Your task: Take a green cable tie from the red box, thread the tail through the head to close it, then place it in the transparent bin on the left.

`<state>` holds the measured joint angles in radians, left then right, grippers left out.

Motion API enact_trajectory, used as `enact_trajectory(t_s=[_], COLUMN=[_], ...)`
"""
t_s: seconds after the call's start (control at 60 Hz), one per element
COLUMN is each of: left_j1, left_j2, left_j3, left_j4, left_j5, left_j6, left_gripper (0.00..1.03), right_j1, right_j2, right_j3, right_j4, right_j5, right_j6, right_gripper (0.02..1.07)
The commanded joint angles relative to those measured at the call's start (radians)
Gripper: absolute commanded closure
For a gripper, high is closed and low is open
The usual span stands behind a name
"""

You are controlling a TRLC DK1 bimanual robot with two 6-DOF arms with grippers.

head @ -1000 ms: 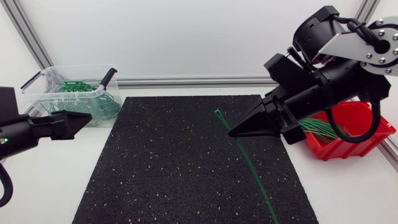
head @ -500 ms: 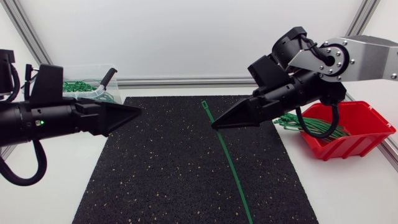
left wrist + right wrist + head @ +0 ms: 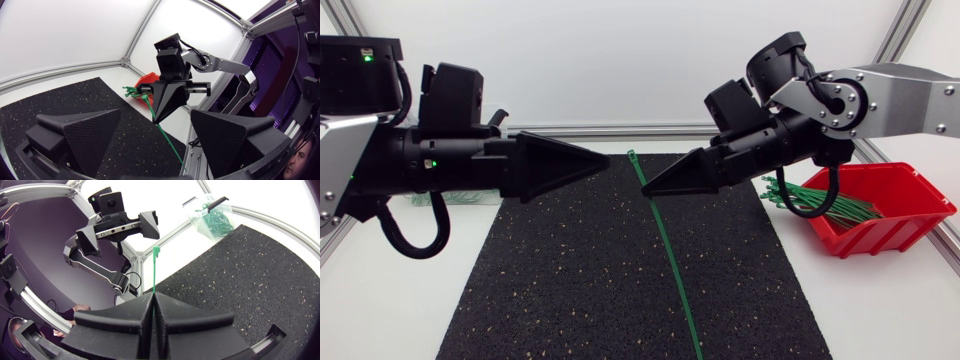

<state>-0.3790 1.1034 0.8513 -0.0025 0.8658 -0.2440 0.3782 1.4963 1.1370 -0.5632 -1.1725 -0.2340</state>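
Green cable tie [image 3: 666, 255] is held over the black mat [image 3: 550, 280], pinched just below its head by the right gripper [image 3: 650, 188], with its long tail slanting toward the near edge. The left gripper [image 3: 600, 161], fingers spread wide, faces the head from the left, close but not touching.

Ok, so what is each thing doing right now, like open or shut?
green cable tie: straight, not yet threaded.
right end effector: shut on the green cable tie.
left end effector: open, empty.
red box: holds spare ties, some over its rim.
transparent bin: holds green ties.
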Motion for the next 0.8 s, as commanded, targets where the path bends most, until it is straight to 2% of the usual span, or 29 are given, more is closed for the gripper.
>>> enact_trajectory(t_s=[0.0,0.183,0.433,0.65,0.783], left_j1=[-0.008,-0.008,-0.032,-0.041,-0.040], left_j2=[0.050,0.116,0.173,0.225,0.242], left_j3=[0.046,0.097,0.144,0.200,0.200], left_j4=[0.013,0.013,0.048,0.050,0.114], left_j5=[0.045,0.098,0.098,0.101,0.102], left_j6=[-0.029,-0.038,-0.092,-0.107,-0.159], left_gripper=[0.06,0.05,0.06,0.17,0.26], right_j1=[0.007,0.007,0.005,0.008,0.018], right_j2=[-0.022,-0.057,-0.128,-0.096,-0.070], right_j3=[-0.017,-0.052,-0.187,-0.210,-0.220], right_j4=[0.043,0.164,0.622,0.671,0.711], right_j5=[-0.016,-0.023,0.028,0.048,0.057], right_j6=[0.053,0.116,0.461,0.489,0.513], right_gripper=[1.01,1.01,1.01,1.01,1.01])
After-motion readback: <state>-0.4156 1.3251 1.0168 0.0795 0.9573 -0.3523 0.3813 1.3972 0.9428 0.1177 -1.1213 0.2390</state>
